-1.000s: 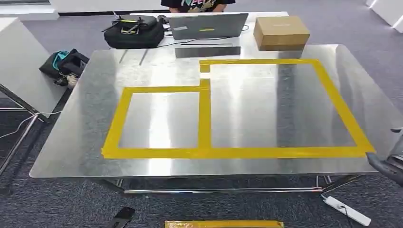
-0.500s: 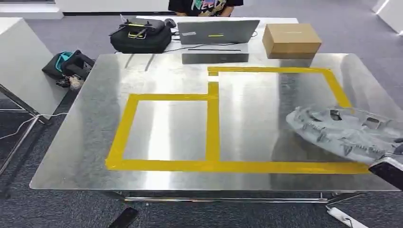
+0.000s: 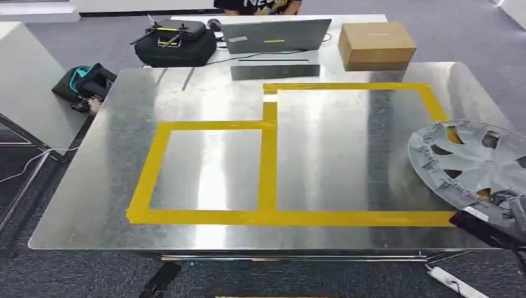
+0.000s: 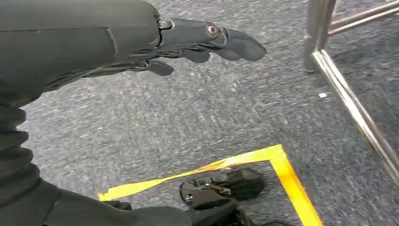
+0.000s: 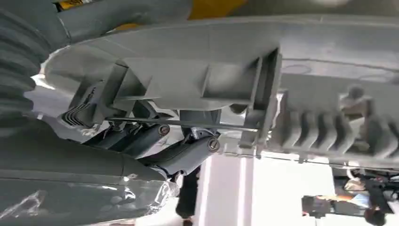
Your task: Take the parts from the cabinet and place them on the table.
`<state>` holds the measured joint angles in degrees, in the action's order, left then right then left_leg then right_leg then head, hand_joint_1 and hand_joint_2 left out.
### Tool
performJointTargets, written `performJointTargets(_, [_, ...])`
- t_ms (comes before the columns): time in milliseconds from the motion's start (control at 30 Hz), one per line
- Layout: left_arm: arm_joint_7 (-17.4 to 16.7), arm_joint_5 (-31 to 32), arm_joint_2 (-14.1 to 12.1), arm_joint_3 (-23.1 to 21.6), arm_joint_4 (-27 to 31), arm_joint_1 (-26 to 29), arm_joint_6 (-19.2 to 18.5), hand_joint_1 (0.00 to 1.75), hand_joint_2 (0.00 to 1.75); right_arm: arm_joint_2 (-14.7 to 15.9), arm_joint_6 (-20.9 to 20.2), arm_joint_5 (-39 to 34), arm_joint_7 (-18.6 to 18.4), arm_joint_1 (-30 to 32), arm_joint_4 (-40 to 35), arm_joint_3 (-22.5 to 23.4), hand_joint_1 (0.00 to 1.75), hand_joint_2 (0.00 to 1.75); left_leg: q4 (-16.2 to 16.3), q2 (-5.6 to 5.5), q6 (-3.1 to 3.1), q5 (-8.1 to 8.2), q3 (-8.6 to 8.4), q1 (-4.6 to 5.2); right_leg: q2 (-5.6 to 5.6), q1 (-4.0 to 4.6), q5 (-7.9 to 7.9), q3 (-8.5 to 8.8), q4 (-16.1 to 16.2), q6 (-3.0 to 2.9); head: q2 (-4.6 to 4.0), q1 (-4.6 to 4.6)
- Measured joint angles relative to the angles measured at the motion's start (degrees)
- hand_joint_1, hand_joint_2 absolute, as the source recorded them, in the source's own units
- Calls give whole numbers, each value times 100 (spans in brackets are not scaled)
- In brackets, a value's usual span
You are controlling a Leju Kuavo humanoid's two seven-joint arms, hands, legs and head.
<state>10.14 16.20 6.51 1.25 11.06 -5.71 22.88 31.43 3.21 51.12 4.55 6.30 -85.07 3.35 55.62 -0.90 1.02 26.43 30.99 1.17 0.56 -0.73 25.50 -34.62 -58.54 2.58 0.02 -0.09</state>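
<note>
right hand (image 3: 496,220) has its fingers clamped on the rim of the grey wheel cover (image 3: 474,162), which sits over the table's (image 3: 93,211) right edge, across the yellow tape (image 3: 268,164); left hand (image 4: 207,42) hangs empty, fingers loosely apart; let go now and it could tip off the overhang; laptop (image 3: 276,35) and box (image 3: 376,45) sit well behind

Beyond far table edge: black backpack (image 3: 175,42), open grey laptop (image 3: 276,35), brown cardboard box (image 3: 376,45) on white desk (image 3: 366,20). Person's dark printed shirt (image 3: 257,6) behind laptop. Teal-and-black bag (image 3: 84,82) on grey carpet (image 3: 74,273), beside white cabinet (image 3: 28,87). White power strip (image 3: 456,282) on floor near right.
</note>
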Motion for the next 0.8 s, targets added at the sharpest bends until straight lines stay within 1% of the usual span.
performJointTargets(67, [22, 4, 7, 0, 4, -22, 0, 0, 175, 2, 0, 2, 0, -1, 24, -48, 175, 175, 0, 1, -45, -2, 1, -7, 1, 6, -8, 2, 0, -11, 0, 7])
performJointTargets(100, [24, 7, 13, 0, 9, -29, 0, 0, 175, 2, 0, 4, 0, -1, 29, -66, 175, 175, 0, 1, -50, -3, 3, -5, 1, 5, -10, 3, 0, -13, 0, 4])
performJointTargets(433, [24, 9, 11, 0, 13, -31, -35, 0, 175, 2, -13, 18, 13, -5, 72, -190, 175, 175, 3, 1, -40, -11, 1, 19, 0, -18, -52, 36, 52, 23, 2, 7])
performJointTargets(500, [5, 41, 15, -2, 13, -36, -139, 0, 175, 2, -48, 74, 89, -54, 90, -227, 175, 175, 3, 1, -39, -12, 3, 20, 2, -18, -56, 39, 55, 28, 2, 7])
performJointTargets(600, [-186, 131, 31, -22, 13, -100, -539, 0, 175, -11, -59, 199, 382, -457, 275, -550, 175, 175, 3, 14, -37, -13, -2, 21, 25, -20, -70, 38, 68, 39, 2, 5])
performJointTargets(700, [1, 258, 52, -79, 18, -134, -855, 0, 175, -66, -15, 262, 654, -914, 540, -912, 175, 175, 3, 15, -22, -23, 1, 21, 23, -20, -75, 42, 71, 40, 2, 7])
performJointTargets(733, [111, 330, 57, -120, 20, -138, -933, 0, 175, -87, 11, 308, 749, -1066, 642, -1064, 175, 175, 3, 16, -20, -25, 0, 21, 24, -20, -78, 42, 71, 40, 2, 7])
performJointTargets(800, [171, 416, 77, -188, 26, -185, -1019, 0, 175, -133, 66, 387, 905, -1348, 816, -1369, 175, 175, 3, 16, -17, -32, 3, 21, 21, -20, -83, 43, 72, 43, 0, 9])
